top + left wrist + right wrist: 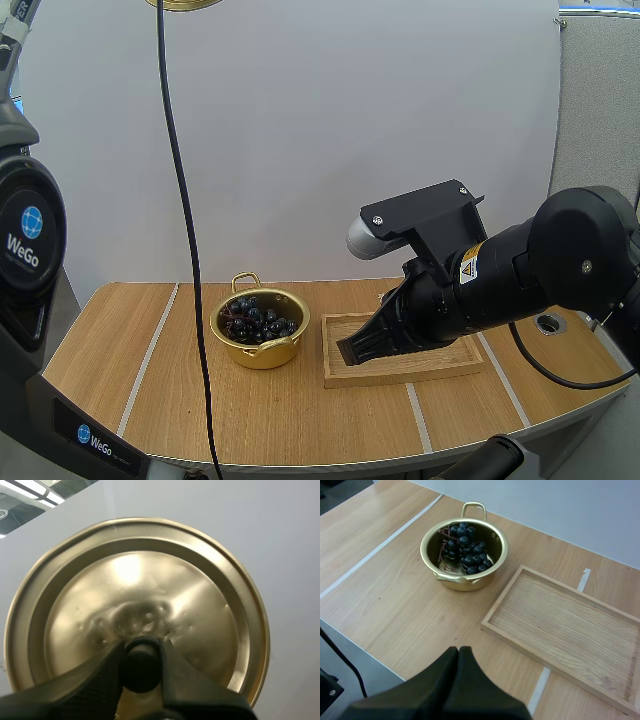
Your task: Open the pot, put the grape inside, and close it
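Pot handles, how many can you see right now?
2. One handle stands up from the pot's rim on the side away from the right gripper; the other handle sits on the rim facing it. None seems hidden.

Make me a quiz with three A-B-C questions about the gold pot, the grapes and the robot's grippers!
1. Where is the bunch of dark grapes? A: in the black two-fingered right gripper. B: inside the round gold metal pot. C: on the round metal lid.
2. What colour is the lid? A: gold. B: red. C: blue.
3. The black left gripper is: A: open. B: shut on the lid's black knob. C: shut on nothing.
Answers: B, grapes lie in the pot; A, it shines gold; B, it pinches the knob.
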Robot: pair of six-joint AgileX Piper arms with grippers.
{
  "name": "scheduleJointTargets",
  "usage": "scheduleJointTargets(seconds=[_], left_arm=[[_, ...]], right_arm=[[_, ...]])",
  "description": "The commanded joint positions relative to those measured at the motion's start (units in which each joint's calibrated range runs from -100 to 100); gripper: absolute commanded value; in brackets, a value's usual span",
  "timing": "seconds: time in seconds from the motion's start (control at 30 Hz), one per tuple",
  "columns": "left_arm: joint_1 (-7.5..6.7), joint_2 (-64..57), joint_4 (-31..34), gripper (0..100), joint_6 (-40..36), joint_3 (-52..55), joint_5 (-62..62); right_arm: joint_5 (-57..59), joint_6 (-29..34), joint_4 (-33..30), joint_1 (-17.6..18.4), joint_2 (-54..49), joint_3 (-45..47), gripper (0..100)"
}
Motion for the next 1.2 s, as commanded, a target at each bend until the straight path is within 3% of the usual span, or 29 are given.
scheduleJointTargets(seconds=[0.0, 1.17], left_arm=[[-0.08, -0.3, 0.5, 0, -0.51, -0.35, -2.08], [-0.08, 0.67, -0.36, 0, 2.35, 1.17, 5.26]], right_arm=[[0.84, -0.41, 1.72, -0.25, -0.58, 0.37, 0], [-7.32, -0.41, 1.74, -0.25, -0.58, 0.37, 0]])
